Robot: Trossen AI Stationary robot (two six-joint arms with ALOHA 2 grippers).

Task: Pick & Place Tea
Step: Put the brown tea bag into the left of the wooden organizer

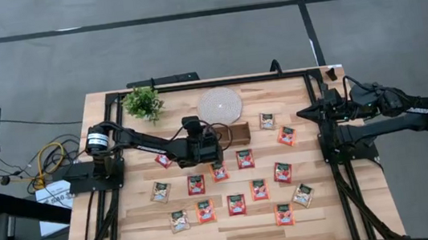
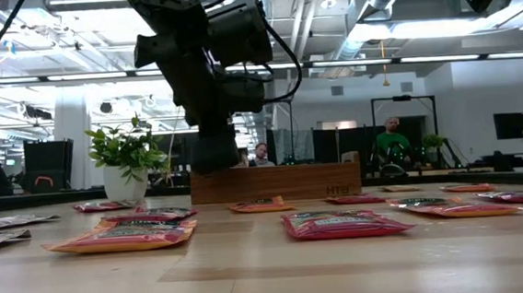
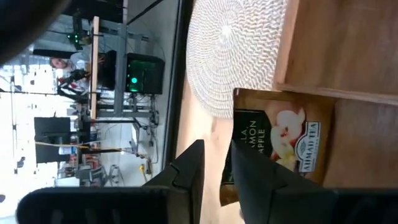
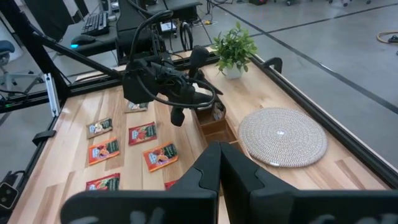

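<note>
We see the left claw (image 1: 218, 141) poised over the near end of the brown wooden tray (image 1: 237, 133), its dark fingers (image 3: 186, 171) parted by a narrow gap. Just beyond those fingers, in the left wrist view, a tan flat tea sachet with a pale apple picture (image 3: 280, 146) sits in the tray against a wooden divider; we cannot tell whether the fingers touch it. Beside the tray lies the round white woven mat (image 1: 219, 104), and a small green potted plant (image 1: 143, 103) stands at the far left of the light wooden worktop (image 1: 146, 233). The other red-orange square tea sachets (image 1: 237, 204) lie flat, scattered across the worktop's middle and near part. The right claw (image 1: 304, 113) waits at the worktop's right edge, fingers pressed together, holding nothing.
</note>
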